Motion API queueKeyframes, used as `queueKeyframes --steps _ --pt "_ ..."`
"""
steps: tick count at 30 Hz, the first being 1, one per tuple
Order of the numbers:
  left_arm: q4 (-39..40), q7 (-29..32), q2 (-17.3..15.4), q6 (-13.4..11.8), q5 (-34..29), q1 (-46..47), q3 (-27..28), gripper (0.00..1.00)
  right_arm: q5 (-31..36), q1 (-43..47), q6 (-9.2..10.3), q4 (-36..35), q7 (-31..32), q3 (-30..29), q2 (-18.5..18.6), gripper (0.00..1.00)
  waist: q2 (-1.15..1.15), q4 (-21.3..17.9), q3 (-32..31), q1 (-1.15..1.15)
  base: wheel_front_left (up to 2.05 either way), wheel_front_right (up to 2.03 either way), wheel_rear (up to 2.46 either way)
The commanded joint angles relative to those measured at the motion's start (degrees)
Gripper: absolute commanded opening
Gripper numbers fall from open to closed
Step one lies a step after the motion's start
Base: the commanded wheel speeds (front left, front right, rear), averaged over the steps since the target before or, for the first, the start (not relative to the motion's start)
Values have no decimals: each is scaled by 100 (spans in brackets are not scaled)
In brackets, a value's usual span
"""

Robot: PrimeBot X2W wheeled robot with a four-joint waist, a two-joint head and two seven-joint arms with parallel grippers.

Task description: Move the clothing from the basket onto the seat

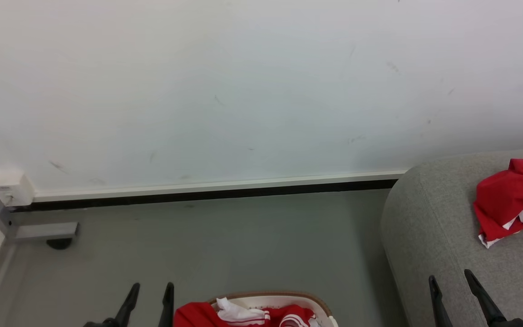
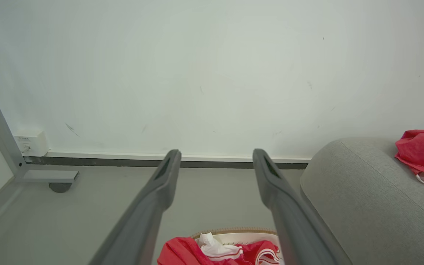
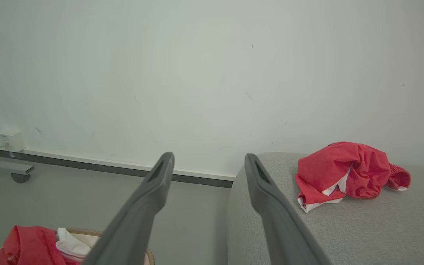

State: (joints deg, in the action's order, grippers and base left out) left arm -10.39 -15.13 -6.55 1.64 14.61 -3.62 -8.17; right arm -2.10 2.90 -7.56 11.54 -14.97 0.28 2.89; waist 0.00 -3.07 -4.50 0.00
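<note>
Your left gripper (image 1: 152,287) stands with fingers apart, holding nothing, just left of the basket (image 1: 288,296); your right gripper (image 1: 450,277) is likewise apart and empty, at the near edge of the seat (image 1: 434,236); 1 red garment (image 1: 511,200) lies crumpled on the seat; more clothing (image 1: 248,314), red and white, sits in the basket.

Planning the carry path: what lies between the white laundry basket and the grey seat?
Bare grey floor, between the oval white plastic basket and the light grey fabric seat; head view.
</note>
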Motion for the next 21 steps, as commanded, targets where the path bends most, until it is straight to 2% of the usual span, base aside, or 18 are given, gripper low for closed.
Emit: queueKeyframes --steps 1,21 --pt "-28 -3 11 42 -92 -40 52 100 -21 56 14 29 -17 6 -3 100 0 -20 11 0 0 0 0" --pt "-226 -3 275 350 -459 153 268 100 -38 -128 15 -20 -17 -44 -7 100 0 -142 157 0 0 0 0"
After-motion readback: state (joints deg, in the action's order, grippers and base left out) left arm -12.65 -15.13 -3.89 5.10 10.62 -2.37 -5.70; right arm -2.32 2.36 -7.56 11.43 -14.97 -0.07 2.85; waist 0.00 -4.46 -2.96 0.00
